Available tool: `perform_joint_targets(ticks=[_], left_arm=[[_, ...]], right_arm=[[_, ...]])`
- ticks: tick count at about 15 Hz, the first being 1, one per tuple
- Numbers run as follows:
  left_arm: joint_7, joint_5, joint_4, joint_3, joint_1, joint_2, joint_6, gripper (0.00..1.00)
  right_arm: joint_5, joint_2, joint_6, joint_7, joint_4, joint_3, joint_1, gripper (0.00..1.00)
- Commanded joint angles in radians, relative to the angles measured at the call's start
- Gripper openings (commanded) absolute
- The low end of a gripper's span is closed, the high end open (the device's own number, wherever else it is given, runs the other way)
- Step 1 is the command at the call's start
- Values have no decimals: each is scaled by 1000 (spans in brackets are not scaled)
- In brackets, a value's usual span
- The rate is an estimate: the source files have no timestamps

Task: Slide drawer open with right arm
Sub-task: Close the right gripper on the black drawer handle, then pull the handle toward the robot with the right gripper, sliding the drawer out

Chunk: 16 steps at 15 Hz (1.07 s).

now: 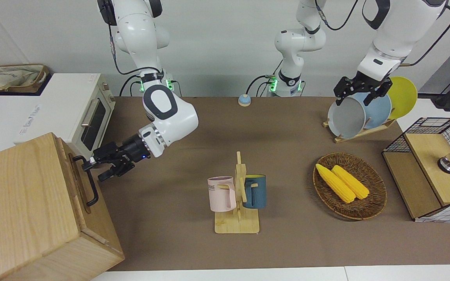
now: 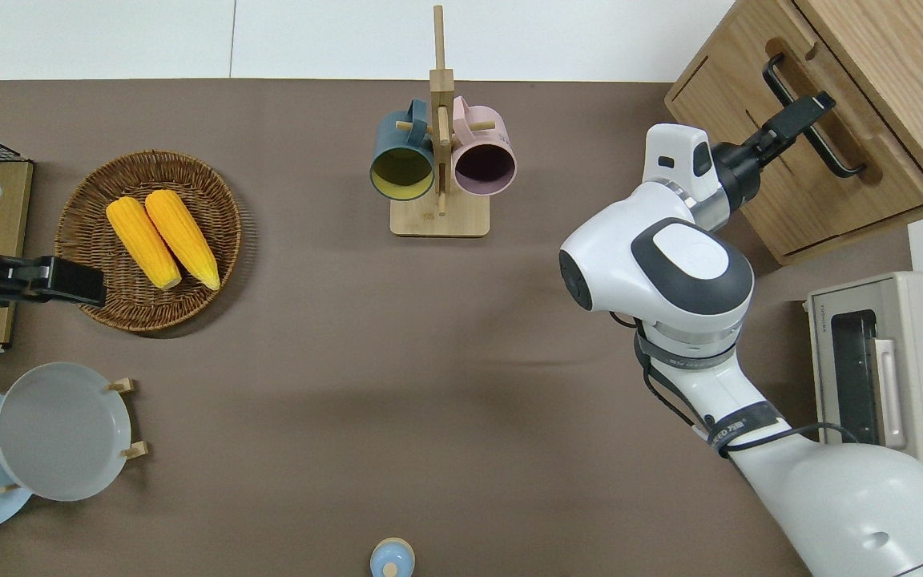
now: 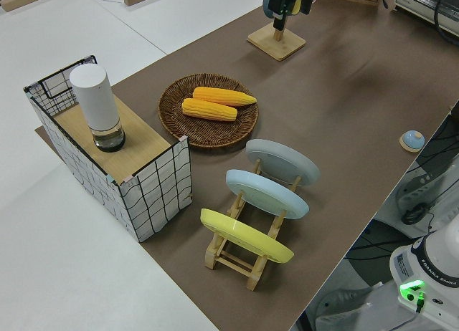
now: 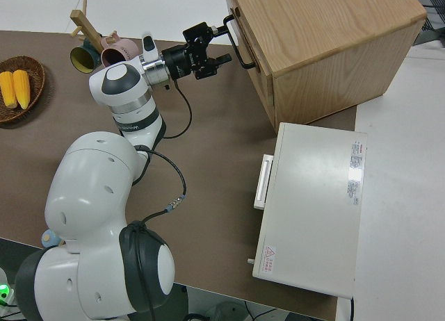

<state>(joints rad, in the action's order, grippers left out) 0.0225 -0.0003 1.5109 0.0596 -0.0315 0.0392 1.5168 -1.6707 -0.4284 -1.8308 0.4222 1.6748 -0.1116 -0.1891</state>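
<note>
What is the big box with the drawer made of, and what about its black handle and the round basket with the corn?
The big box and its drawer look like pale, unpainted wood, since grain lines show. The handle is a thin black loop with a dull sheen, probably painted metal, though it may be plastic. The basket is brown and woven, likely wicker or rattan. The corn looks glossy and very even, so maybe plastic.

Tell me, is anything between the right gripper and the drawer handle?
Nothing: in the overhead view the open right gripper is already at the black handle of the drawer.
</note>
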Motion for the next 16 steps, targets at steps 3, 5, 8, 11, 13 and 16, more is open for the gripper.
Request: perform_joint_targets(ticks=[3,5,8,11,13,16], left_arm=[[10,17,-26,6,-4,11,-20,993],[10,17,-26,6,-4,11,-20,993],[10,17,-26,6,-4,11,-20,993],[10,17,-24,6,-4,11,-20,993],[10,17,-26,6,-4,11,-20,993],[10,17,-24,6,-4,11,-20,993]], right_arm=[[-61,-15,-80,27,-7,47,11,846],[-60,-15,-74,24,-7,47,7,541],[-58,-19,-67,23,-7,47,-4,139],[-58,-19,-65,17,-7,47,-9,0],[-58,-19,-64,17,-7,47,-9,0],[-57,-19,-53,13,-7,47,-21,0]])
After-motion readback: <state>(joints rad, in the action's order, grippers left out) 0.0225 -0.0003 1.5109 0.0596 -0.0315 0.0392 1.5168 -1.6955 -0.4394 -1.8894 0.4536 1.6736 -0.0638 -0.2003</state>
